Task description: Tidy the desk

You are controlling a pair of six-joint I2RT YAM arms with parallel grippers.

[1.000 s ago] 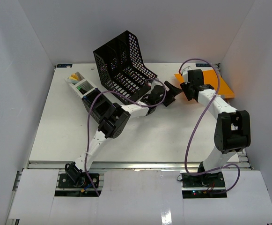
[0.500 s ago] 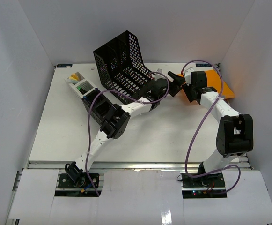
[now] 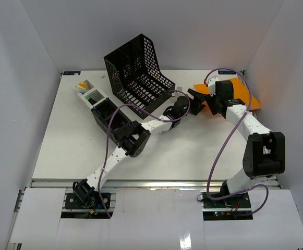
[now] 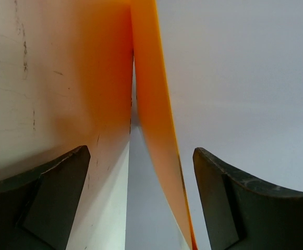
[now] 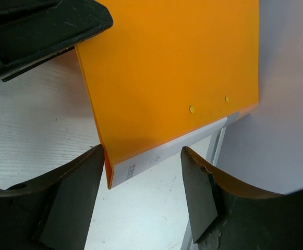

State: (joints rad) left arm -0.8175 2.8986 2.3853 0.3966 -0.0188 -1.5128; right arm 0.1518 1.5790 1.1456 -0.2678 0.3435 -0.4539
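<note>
Counter [image 3: 73, 151] sorting looks barely begun to us, with the white top spread beneath both arms. Our left claw [image 4: 141, 156] gapes wide, the orange folder [image 4: 156, 104] edge-on between its jaws but ungripped. Our right claw [image 5: 142, 151] is less wide, over the folder's corner at the far right. Further out, the black mesh rack [image 3: 138, 73] sits tipped and the long compartment tray [image 3: 94, 101] lies askew, so we judge nearly everything is left to do.

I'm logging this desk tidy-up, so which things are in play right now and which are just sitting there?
In play: desk, folder, left fingers and right fingers, both open at the folder.
Just sitting, likely for later: rack, tray of small items.
</note>
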